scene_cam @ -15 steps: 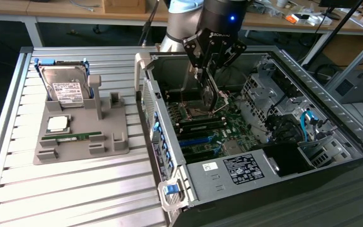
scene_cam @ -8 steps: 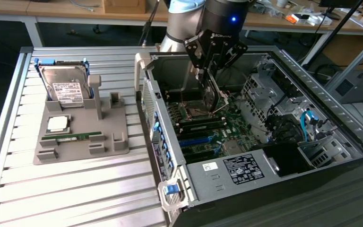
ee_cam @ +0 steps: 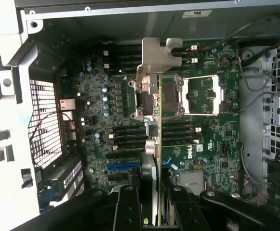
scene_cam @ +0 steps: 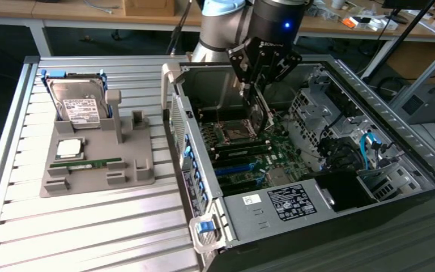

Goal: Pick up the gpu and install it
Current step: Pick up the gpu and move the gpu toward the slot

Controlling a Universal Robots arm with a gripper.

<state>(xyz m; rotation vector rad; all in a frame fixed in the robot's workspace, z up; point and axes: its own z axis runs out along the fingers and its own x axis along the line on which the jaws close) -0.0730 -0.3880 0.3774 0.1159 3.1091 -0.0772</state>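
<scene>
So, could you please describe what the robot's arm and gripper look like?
The robot arm has a glossy black cylindrical wrist with a small blue light, a pale blue joint cap and a silver-grey tube beside it. The black metal gripper has jointed linkage fingers with round pivot pins.

"DELL" on the motherboard (ee_cam: pixel 217 139)

Bright light; glare on slatted table (scene_cam: pixel 89 238); case (scene_cam: pixel 237 218) interior shadowed.

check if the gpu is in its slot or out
Out: the gpu sits clamped edge-on in the gripper, above the motherboard.
</scene>
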